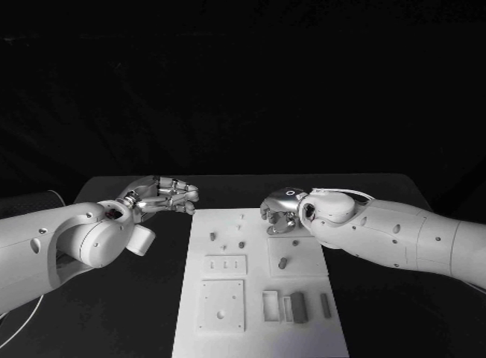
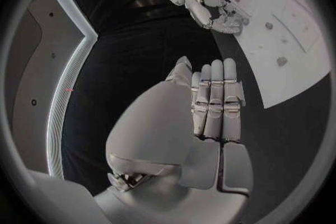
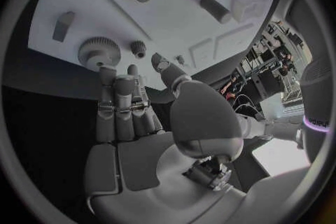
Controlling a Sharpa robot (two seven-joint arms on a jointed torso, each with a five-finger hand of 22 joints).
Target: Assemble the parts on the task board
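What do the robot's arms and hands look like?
Both arms are smooth, rounded white shells with small dark dots. The left hand and right hand are shiny silver metal with jointed fingers. A thin white cable loops over the right wrist.

The black table (image 1: 232,186) lies under both hands. Its bare dark top spreads out to the outer side of the left hand (image 1: 162,195) and also beyond its fingertips (image 2: 140,50). Past the right hand (image 1: 284,209) its far edge runs straight, with a rounded corner. A thin white cable (image 1: 9,328) curves well apart from the left hand, on the robot's side.
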